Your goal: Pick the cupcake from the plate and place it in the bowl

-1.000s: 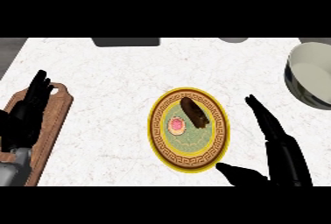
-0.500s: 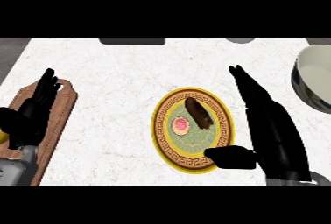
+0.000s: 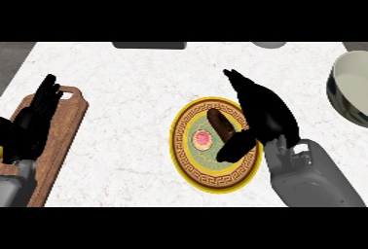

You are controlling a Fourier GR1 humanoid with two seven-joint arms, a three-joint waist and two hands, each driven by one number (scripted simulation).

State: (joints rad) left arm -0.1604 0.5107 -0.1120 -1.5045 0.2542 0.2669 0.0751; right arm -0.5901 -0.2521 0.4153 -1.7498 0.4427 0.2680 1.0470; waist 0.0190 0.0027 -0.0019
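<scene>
Closing in: my right robot hand [image 3: 262, 114] has swung in the last second from beside the plate [image 3: 176, 142] to right over its right-hand rim.
Robot hand state: spread wide, fingers straight, thumb stretched across the plate; nothing in it yet.
Cupcake [image 3: 219, 124]: a dark brown lump on the plate, right of the pink centre, sitting between my thumb and palm.
Meaning: approach looks finished; I judge the curl round the cupcake comes next, with the lift not yet done.
Bowl [image 3: 345, 82]: far right of the bench [image 3: 144, 87], well apart from the plate, cut off by the view's edge.
Left robot hand [image 3: 36, 116]: open, resting over the wooden cutting board [image 3: 66, 131].
Hidden: whether my thumb touches the cupcake, I cannot tell; the plate's right rim is under my palm.
</scene>
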